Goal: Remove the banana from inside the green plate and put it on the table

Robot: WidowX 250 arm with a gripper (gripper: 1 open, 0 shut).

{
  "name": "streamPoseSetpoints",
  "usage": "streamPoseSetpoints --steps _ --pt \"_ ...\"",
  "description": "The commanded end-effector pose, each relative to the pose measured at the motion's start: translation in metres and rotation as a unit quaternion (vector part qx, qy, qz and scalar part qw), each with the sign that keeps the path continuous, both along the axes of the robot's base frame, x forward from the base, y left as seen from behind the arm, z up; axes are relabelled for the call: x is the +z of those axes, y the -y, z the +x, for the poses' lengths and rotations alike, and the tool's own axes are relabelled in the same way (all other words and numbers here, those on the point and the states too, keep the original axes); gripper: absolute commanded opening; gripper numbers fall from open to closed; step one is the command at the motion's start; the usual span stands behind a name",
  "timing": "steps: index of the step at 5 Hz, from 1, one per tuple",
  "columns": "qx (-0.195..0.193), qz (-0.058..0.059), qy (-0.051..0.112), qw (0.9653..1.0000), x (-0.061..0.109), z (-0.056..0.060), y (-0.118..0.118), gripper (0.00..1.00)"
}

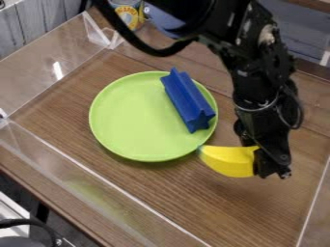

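The camera view shows one banana (231, 161), one green plate (142, 121), one blue block (188, 99) and one black gripper (269, 166). The banana sits just off the plate's lower right rim, low over the table (91, 203); whether it touches the wood I cannot tell. Its long axis runs left to right, tilting slightly down toward the right, where the fingers are clamped on that end. The block lies inside the plate.
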State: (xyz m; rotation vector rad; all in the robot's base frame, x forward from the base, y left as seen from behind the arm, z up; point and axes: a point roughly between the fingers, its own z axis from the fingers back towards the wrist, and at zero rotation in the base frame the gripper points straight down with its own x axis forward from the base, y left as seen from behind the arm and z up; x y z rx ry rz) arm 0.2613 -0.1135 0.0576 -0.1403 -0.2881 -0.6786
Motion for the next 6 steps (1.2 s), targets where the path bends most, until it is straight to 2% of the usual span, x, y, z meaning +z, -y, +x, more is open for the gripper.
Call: streamPoseSetpoints --steps 1,2,3,4,5,6 --pt "-0.004 -0.008 0.027 0.9996 0.012 0.014 0.008 0.00" --pt "-0.011 -0.008 0.026 0.9996 0.008 0.010 0.004 1.00" --pt "-0.021 0.000 0.028 0.9994 0.012 0.010 -0.002 0.00" --pt "-0.048 -0.001 0.024 0.9986 0.013 0.015 0.000 1.00" --pt "-0.078 -0.001 0.020 0.9968 0.013 0.021 0.001 1.00" --pt "-0.082 -0.002 0.016 0.9965 -0.004 0.024 -0.002 1.00"
